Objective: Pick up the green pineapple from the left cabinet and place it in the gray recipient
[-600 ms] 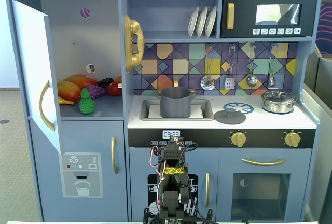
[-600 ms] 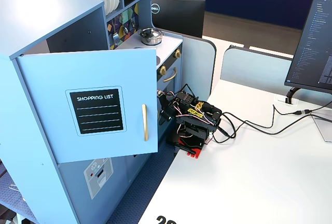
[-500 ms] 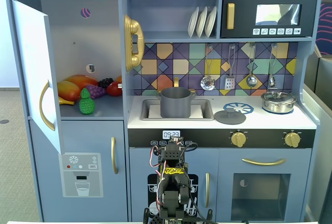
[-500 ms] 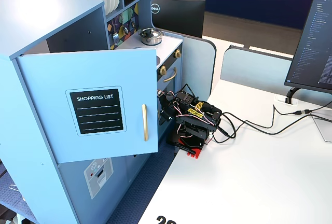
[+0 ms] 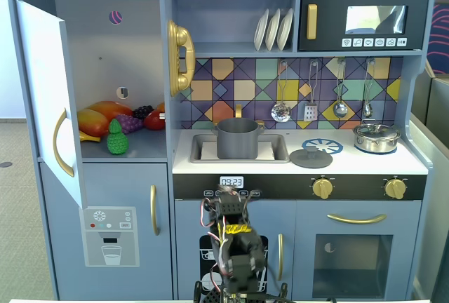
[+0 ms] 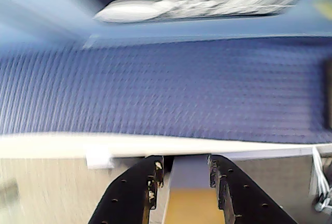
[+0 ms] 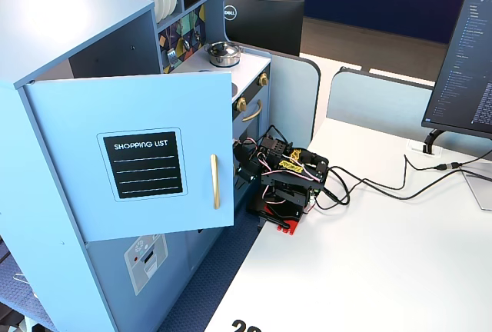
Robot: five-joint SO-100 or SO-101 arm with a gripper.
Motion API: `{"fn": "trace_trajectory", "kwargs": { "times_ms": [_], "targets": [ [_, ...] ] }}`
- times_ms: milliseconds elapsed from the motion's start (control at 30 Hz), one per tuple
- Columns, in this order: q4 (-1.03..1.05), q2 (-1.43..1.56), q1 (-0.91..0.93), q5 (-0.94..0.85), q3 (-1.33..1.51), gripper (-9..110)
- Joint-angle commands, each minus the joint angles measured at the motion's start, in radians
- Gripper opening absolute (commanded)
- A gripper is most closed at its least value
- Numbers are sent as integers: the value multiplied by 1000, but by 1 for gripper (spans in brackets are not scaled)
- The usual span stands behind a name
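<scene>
While the small bright green plastic pineapple [image 5: 117, 138] stands upright near the front of the tall blue-gray left cabinet's [image 5: 105, 43] shelf, purple grapes [image 5: 130, 122] and an orange-yellow mango [image 5: 92, 122] lie just behind it. To the right, the dark gray cylindrical pot [image 5: 238, 139] sits in the sink. Folded low in front, the black two-finger gripper [image 6: 182, 178] appears slightly parted and empty, though the wrist view is blurred.

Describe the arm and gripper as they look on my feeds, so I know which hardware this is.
The arm is black, blocky printed segments with exposed red and white wiring bundled along it. In the wrist view the gripper has two black fingers dotted with small holes. A black cable trails across the white table.
</scene>
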Motion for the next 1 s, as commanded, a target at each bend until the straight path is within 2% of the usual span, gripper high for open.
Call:
{"fn": "trace_trajectory", "kwargs": {
  "times_ms": [0,67,133,267,533,633,800,967],
  "targets": [
    [-103,-104,-374,38,-232,0],
    [-259,-89,-529,-29,-313,0],
    [-515,-91,-644,-104,-331,0],
    [-931,-141,-733,-110,-334,0],
    [-1100,-275,-658,-81,-463,17],
    [-1127,-310,-621,-60,-482,28],
    [-1175,-370,-584,-72,-494,33],
    [-1310,-468,-554,-46,-505,39]
  ]
}}
